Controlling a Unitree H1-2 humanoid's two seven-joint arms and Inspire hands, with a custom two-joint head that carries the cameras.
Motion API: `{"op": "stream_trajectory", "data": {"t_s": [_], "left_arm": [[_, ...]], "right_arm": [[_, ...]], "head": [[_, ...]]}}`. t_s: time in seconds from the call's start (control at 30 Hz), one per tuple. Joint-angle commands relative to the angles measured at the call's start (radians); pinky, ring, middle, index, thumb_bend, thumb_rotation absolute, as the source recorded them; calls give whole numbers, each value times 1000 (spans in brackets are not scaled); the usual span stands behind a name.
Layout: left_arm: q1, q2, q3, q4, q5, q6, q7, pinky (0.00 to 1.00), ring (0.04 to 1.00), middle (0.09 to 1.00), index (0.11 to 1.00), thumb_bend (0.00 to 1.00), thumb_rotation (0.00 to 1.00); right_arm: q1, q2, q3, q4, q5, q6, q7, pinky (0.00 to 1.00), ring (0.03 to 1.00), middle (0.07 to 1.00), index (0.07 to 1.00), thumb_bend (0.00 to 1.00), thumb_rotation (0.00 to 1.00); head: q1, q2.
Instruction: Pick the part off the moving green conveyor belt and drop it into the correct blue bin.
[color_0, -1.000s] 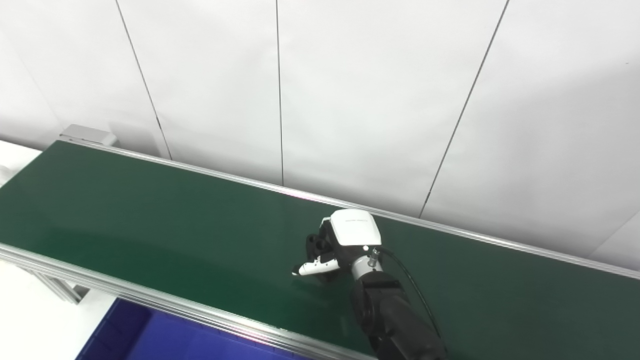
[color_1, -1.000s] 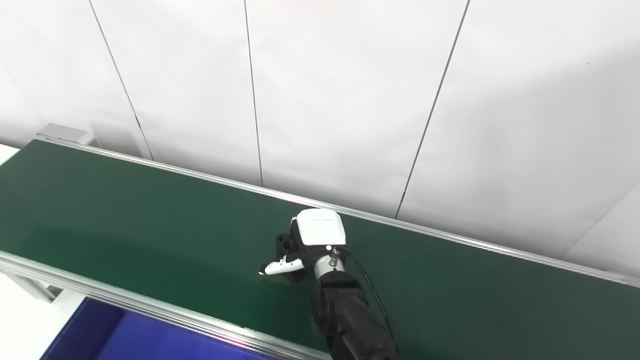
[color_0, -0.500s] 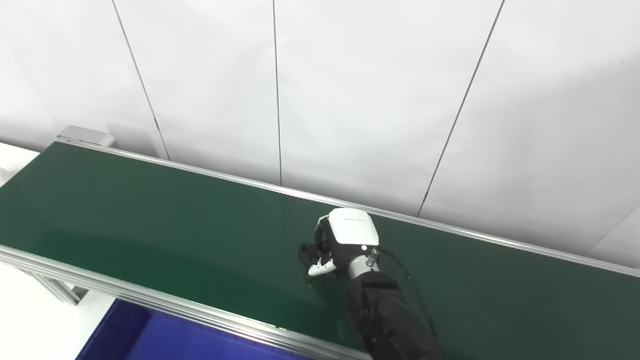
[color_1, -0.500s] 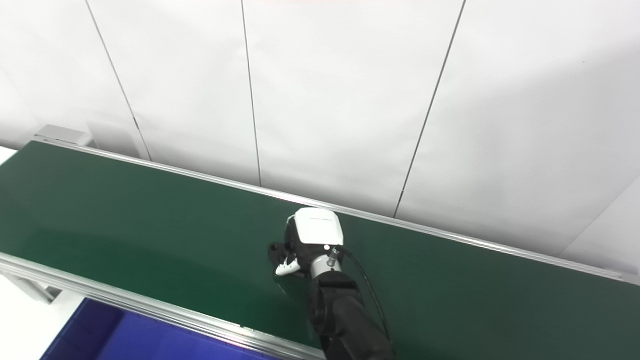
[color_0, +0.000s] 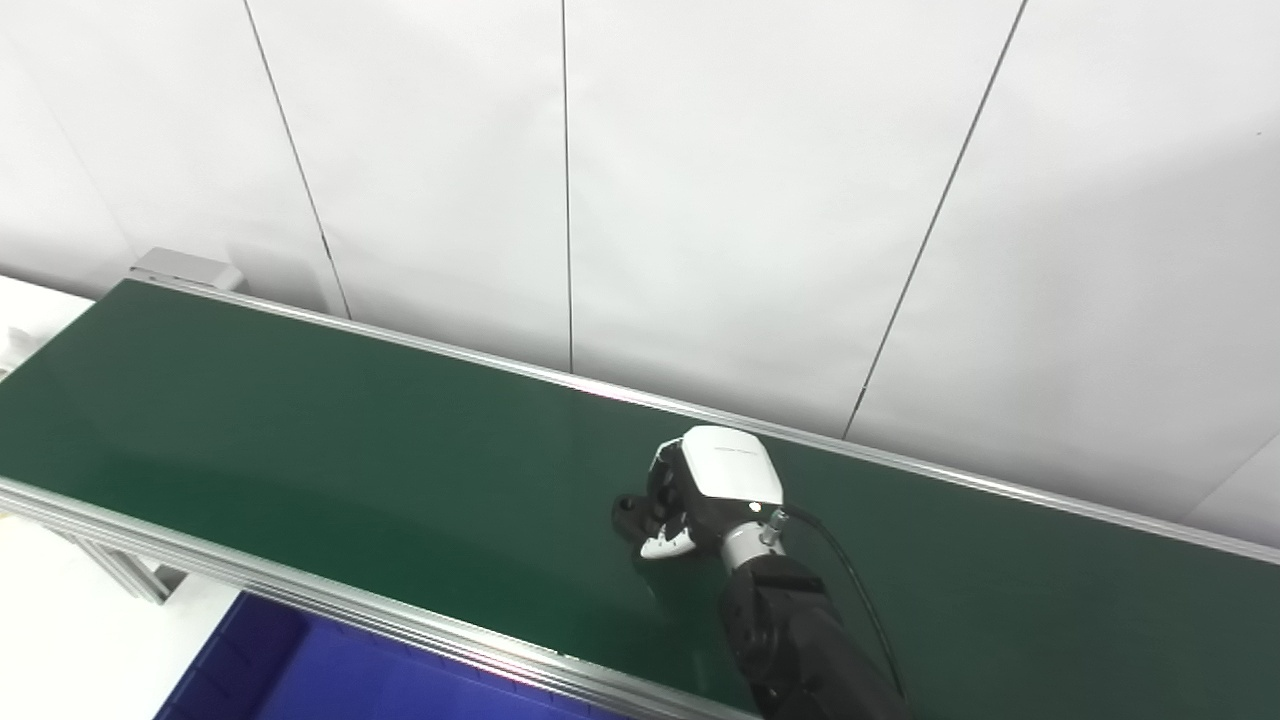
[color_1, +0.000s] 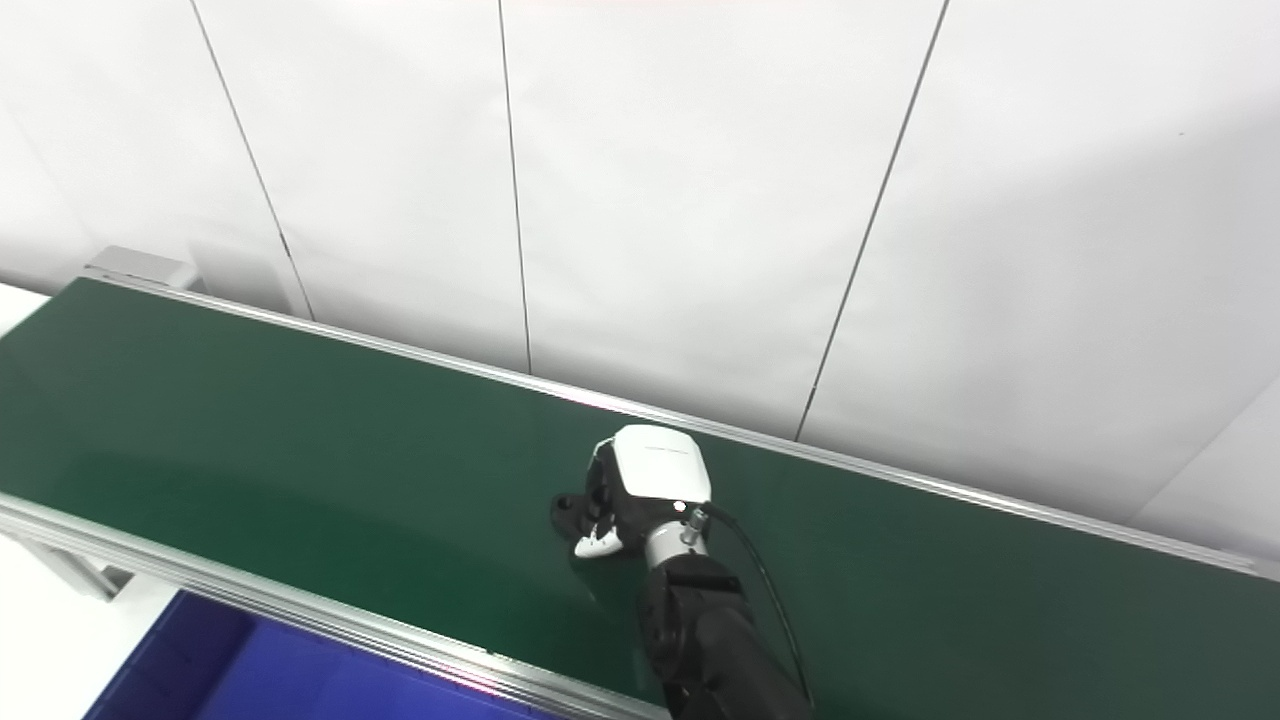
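Observation:
A small black part (color_0: 628, 514) lies on the green conveyor belt (color_0: 300, 430), near its middle. My right hand (color_0: 705, 495), white-backed on a black arm, is pressed down over the part with its fingers curled around it. The white thumb tip (color_0: 664, 547) is tucked in against the part's near side. Only the part's left end shows past the fingers (color_1: 566, 512); the rest is hidden under the palm. The part and hand appear to sit at belt level. My left hand is out of view.
A blue bin (color_0: 290, 680) sits below the belt's near aluminium rail (color_0: 300, 590) at the bottom left. White wall panels rise right behind the far rail (color_0: 560, 378). A grey housing (color_0: 185, 268) caps the belt's far left end.
The thumb, stretched out to the left a second ago, has folded in and the fingers have closed on the black part. The camera has shifted slightly.

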Motion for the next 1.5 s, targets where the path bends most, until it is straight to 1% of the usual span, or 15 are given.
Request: {"op": "stream_trajectory", "data": {"t_s": [0.0, 0.17, 0.33, 0.53, 0.67, 0.7, 0.77, 0.83, 1.07, 1.17, 1.2, 1.3, 1.33, 1.37, 1.47], "left_arm": [[-8, -36, -54, -26, -6, -52, -51, 723, 847, 875, 858, 1000, 759], [-3, -32, -56, -37, -3, -42, -50, 714, 843, 876, 860, 1000, 761], [-1, -28, -56, -41, 4, -40, -49, 714, 844, 877, 859, 997, 764], [-5, -24, -55, -30, -1, -62, -47, 725, 847, 872, 859, 985, 753], [-8, -22, -55, -25, -5, -71, -47, 727, 846, 870, 858, 984, 757], [-8, -21, -55, -26, -5, -69, -48, 726, 846, 871, 860, 985, 758], [-6, -18, -55, -31, -5, -61, -50, 730, 848, 872, 861, 989, 762], [-4, -17, -55, -35, -4, -55, -49, 733, 850, 872, 862, 993, 764], [2, -12, -58, -45, -3, -49, -48, 734, 849, 876, 864, 997, 773], [6, -10, -59, -51, -2, -42, -48, 739, 852, 874, 864, 1000, 776], [7, -10, -59, -53, -2, -41, -48, 743, 853, 873, 863, 1000, 779], [6, -9, -60, -46, -3, -55, -46, 746, 852, 871, 862, 996, 780], [6, -8, -60, -46, -4, -55, -46, 749, 854, 872, 865, 999, 784], [7, -6, -59, -49, -6, -53, -49, 751, 855, 873, 866, 1000, 785], [9, 0, -58, -54, -10, -50, -51, 751, 859, 875, 868, 1000, 794]], "right_arm": [[38, -18, 19, -18, 5, 11, 71, 300, 386, 515, 531, 511, 0], [44, -46, 15, -103, 11, 7, 122, 312, 392, 516, 515, 513, 0], [57, -64, -17, -199, 41, 20, 189, 309, 383, 491, 536, 512, 0], [79, -63, -112, -301, 145, 20, 255, 313, 390, 500, 493, 518, 0], [78, -53, -178, -351, 234, 81, 338, 283, 377, 489, 533, 513, 0], [77, -53, -188, -359, 252, 90, 354, 252, 386, 507, 505, 515, 0], [69, -46, -228, -366, 289, 120, 404, 230, 389, 513, 490, 516, 0], [63, -40, -260, -360, 306, 130, 436, 216, 302, 483, 484, 526, 0], [72, -19, -325, -345, 292, 131, 495, 259, 296, 473, 482, 530, 0], [77, -13, -353, -342, 314, 130, 504, 264, 299, 424, 520, 522, 0], [78, -12, -361, -340, 321, 130, 507, 255, 294, 447, 501, 526, 0], [84, 1, -417, -335, 368, 130, 524, 236, 280, 470, 482, 529, 0], [86, 5, -433, -335, 381, 130, 529, 229, 276, 439, 505, 524, 0], [93, 18, -472, -335, 404, 130, 535, 225, 274, 424, 517, 522, 0], [112, 50, -569, -339, 457, 131, 556, 190, 251, 466, 484, 530, 0]], "head": [[0, 1], [-6, 3], [-12, 5], [-18, 6], [-21, 6], [-21, 6], [-23, 6], [-23, 6], [-29, 11], [-33, 13], [-33, 13], [-45, 17], [-45, 17], [-58, 20], [-77, 23]]}}
